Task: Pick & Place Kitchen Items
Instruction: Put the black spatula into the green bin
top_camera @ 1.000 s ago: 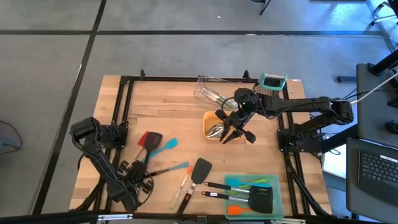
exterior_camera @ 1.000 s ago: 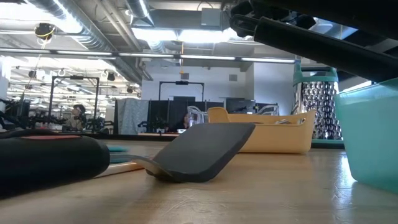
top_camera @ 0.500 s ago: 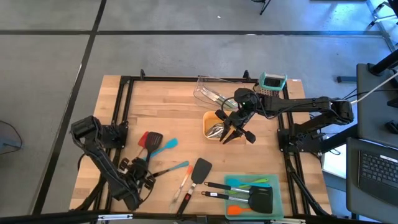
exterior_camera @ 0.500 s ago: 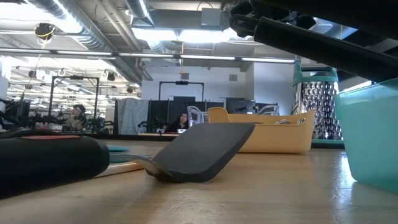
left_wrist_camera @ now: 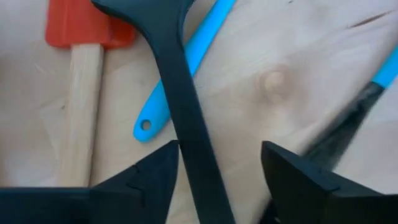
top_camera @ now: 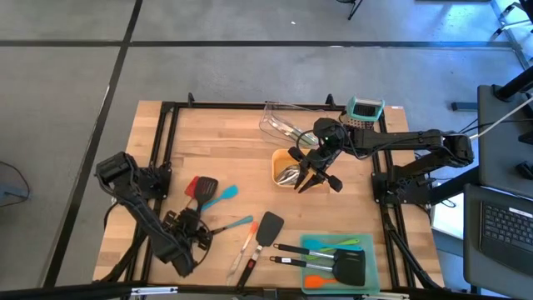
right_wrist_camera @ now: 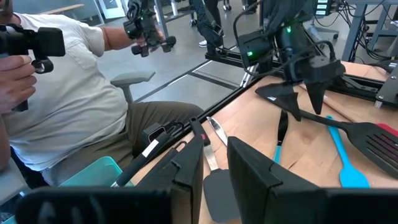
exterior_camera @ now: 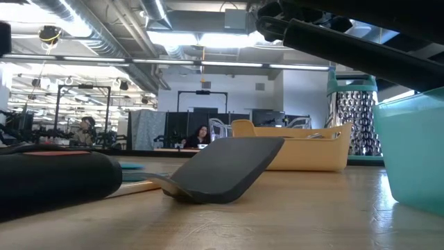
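My left gripper (top_camera: 189, 223) (left_wrist_camera: 217, 158) hangs open near the table's front left, pointing steeply down. Its fingers stand either side of the black spatula's handle (left_wrist_camera: 186, 118). That spatula (top_camera: 202, 188) lies flat beside a red spatula (left_wrist_camera: 84, 28) with a wooden handle and a blue tool (top_camera: 220, 197). A dark-handled, blue-tipped tool (top_camera: 230, 226) lies just to the right. My right gripper (top_camera: 317, 178) (right_wrist_camera: 214, 162) hovers by the orange tray (top_camera: 283, 158), its fingers a little apart with nothing between them. My left gripper straddles the black spatula's handle from above, the fingers on either side of it. One finger (left_wrist_camera: 155, 171) stands right at the handle's edge (left_wrist_camera: 184, 149). Whether it touches, I cannot tell. The spatula lies flat on the table.
A second black spatula (top_camera: 268, 227) (exterior_camera: 229, 170) and an orange-red tool (top_camera: 247, 242) lie at the front middle. The teal tray (top_camera: 363, 273) at the front right holds several utensils. A clear tray (top_camera: 268, 125) and the grater (top_camera: 365, 108) stand at the back. A seated person (right_wrist_camera: 68, 93) is beyond the table.
My left gripper has gone a short way toward the table's far edge and right, over the black spatula's handle. My right arm has kept still, and no utensil has shifted.
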